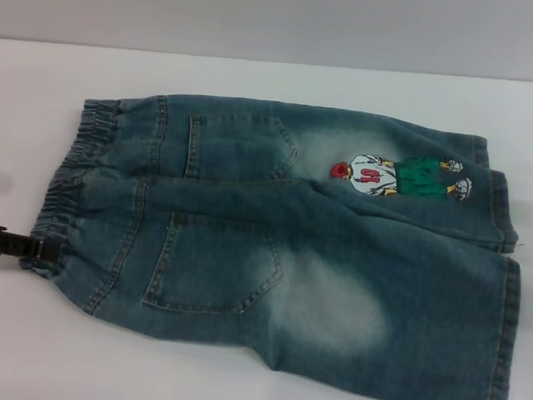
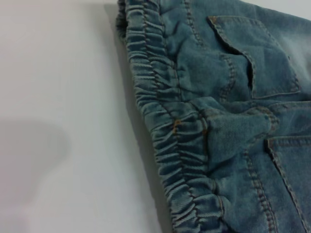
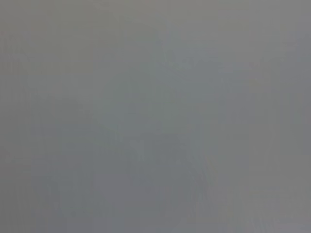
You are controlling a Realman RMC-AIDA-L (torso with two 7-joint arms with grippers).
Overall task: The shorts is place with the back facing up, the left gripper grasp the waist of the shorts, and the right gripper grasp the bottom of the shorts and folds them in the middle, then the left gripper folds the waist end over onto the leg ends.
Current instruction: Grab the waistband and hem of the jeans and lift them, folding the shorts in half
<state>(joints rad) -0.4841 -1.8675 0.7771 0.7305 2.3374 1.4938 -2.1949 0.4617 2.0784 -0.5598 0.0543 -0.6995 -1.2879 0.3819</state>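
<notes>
The shorts (image 1: 281, 247) lie flat on the white table (image 1: 18, 347), back up, with two patch pockets and pale bleached patches showing. The ruffled elastic waist (image 1: 80, 187) is on the left; the left wrist view shows this waist (image 2: 165, 126) close up. The bottom of the shorts (image 1: 506, 336), the flat stitched leg ends, points right, and the far leg carries a cartoon figure patch (image 1: 401, 177). My left gripper (image 1: 43, 248) comes in low from the left edge, its black tip at the near end of the waistband. The right gripper is out of view.
White wall rises behind the table's far edge (image 1: 276, 60). Bare table surface surrounds the shorts on the left and front. The right wrist view shows only a plain grey surface.
</notes>
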